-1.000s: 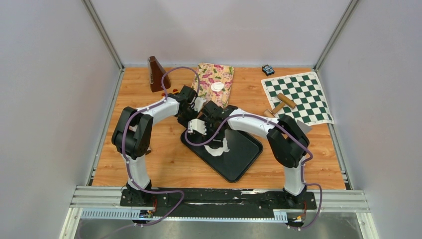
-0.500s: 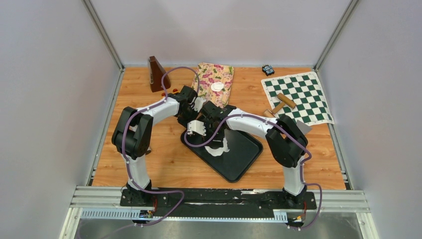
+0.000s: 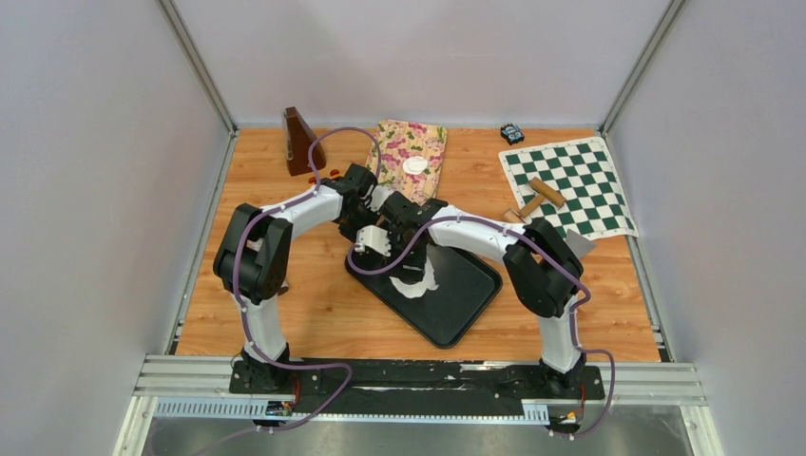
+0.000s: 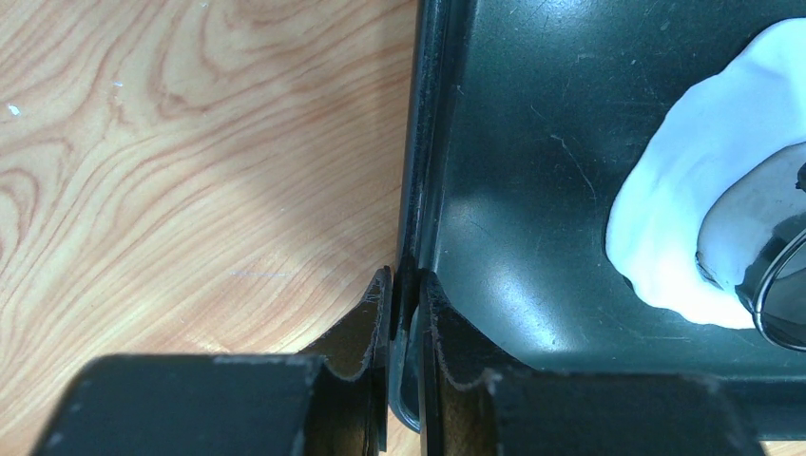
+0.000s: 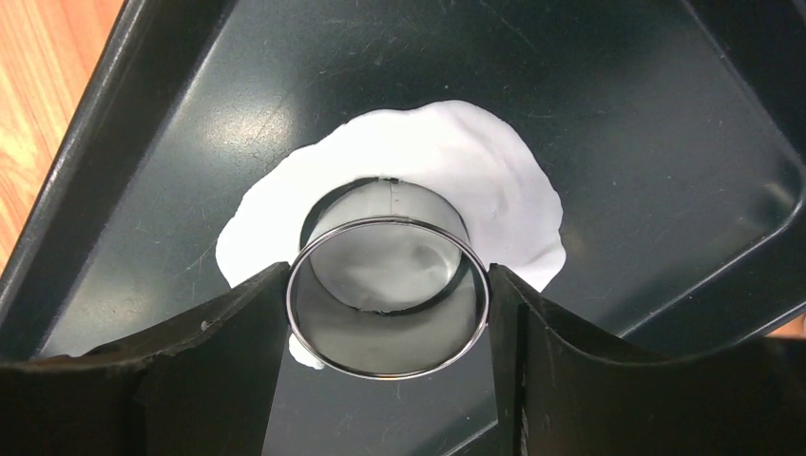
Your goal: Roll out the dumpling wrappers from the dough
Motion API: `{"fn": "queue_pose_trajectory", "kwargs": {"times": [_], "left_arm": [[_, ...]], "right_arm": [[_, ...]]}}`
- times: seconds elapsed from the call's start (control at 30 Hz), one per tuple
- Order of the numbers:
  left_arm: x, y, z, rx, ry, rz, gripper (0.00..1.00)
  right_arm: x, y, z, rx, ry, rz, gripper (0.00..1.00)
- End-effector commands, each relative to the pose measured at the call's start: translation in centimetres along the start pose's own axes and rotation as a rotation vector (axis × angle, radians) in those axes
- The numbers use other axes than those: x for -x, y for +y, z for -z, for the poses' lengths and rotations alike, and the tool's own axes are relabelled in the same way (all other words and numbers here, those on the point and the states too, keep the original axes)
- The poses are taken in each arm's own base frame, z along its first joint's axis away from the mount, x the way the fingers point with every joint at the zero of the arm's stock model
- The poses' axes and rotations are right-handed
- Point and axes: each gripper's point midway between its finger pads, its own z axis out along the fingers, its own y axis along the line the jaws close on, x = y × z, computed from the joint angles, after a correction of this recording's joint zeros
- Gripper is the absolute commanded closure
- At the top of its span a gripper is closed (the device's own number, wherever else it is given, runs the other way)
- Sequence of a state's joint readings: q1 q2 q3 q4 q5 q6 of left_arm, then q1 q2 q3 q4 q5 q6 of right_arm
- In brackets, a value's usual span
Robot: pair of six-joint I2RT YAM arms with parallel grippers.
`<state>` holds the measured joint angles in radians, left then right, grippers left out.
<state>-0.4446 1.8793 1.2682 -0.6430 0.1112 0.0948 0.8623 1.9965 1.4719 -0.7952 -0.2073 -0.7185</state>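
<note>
2 grippers meet at the black rectangular tray on the wooden tabletop. The left gripper has its jaws pinched tight on the tray's raised rim near a corner. The right gripper is clamped across a shiny round metal ring cutter, which stands on the flat, irregular white dough sheet inside the tray. The small round white dumpling wrappers lie on the floral fabric cloth beyond the tray, apart from both grippers.
</note>
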Motion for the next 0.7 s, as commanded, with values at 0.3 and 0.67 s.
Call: {"fn": "queue_pose_trajectory", "kwargs": {"times": [0.3,0.67], "left_arm": [[2.5,2.1,2.8,0.117,-0.112,0.008,1.00],[2.7,2.3,3.0,0.129,-0.118,0.007,1.00]], "right_arm": [[-8.2,3.8,-4.3,0.127,0.190,-0.226,0.56],[-11.3,4.9,-3.2,0.148,0.279,-0.220,0.54]]}}
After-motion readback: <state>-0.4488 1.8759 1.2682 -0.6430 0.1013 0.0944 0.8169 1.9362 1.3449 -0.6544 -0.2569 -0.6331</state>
